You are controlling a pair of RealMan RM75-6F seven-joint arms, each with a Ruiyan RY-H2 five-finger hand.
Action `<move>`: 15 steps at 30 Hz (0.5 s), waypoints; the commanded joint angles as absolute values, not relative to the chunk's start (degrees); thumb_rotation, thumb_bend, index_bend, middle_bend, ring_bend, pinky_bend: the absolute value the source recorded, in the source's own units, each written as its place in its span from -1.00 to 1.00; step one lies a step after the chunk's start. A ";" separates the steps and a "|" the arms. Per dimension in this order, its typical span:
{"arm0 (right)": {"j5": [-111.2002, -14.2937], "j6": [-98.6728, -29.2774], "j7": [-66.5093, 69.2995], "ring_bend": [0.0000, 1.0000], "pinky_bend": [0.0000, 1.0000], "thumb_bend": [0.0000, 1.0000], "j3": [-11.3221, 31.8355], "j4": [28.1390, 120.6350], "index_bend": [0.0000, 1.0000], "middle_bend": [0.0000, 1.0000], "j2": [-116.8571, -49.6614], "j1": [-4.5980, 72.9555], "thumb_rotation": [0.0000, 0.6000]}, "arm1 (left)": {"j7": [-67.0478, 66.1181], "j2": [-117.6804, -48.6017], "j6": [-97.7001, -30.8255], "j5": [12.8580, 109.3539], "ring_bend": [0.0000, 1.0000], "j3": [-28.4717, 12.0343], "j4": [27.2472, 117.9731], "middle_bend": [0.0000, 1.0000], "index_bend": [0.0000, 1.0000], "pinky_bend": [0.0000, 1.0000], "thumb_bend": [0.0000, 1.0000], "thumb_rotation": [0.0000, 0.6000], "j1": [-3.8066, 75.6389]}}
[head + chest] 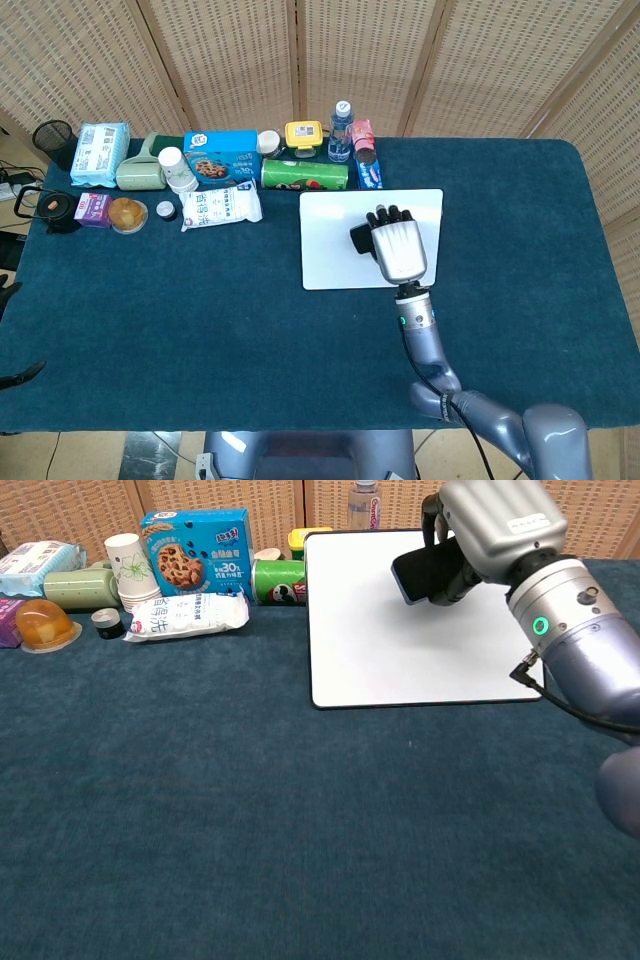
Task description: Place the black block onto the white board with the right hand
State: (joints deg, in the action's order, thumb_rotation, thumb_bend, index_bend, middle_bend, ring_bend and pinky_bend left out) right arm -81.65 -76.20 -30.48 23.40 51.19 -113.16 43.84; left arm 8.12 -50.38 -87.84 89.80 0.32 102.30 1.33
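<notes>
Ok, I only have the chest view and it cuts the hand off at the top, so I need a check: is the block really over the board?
Observer: Yes. From the head view, the block held by the right hand lies well inside the board's outline, near its middle.
Operator: Is anything behind the hand that I can't see?
Observer: A blue packet lies on the table right by the board's far edge, just beyond the hand.

open cloth (200, 300) near side, groceries (220, 175) (far-left) crowded
</notes>
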 commanded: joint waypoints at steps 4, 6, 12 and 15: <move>-79.66 -76.35 -30.77 0.07 0.18 -0.72 24.29 48.16 0.26 0.25 -116.14 45.87 1.00 | 8.22 -50.31 -87.59 89.85 -1.00 0.32 102.14 -1.00 -1.00 -0.88 -0.84 1.00 1.50; -79.40 -76.44 -30.30 0.07 0.18 -0.72 24.21 46.99 0.26 0.24 -116.82 46.34 1.00 | 7.95 -50.37 -87.41 89.88 -1.00 0.35 102.23 -1.00 -1.00 -0.88 -0.84 1.00 1.59; -78.11 -75.64 -28.96 0.07 0.18 -0.71 23.97 43.12 0.26 0.23 -118.55 47.55 1.00 | 7.54 -50.36 -87.13 89.91 -1.00 0.44 102.42 -1.00 -1.00 -0.88 -0.84 1.00 1.70; -77.87 -75.32 -28.12 0.06 0.18 -0.72 23.31 41.38 0.25 0.23 -119.13 47.73 1.00 | 7.47 -50.37 -87.01 89.61 -1.00 0.34 102.47 -1.00 -1.00 -0.88 -0.84 1.00 1.76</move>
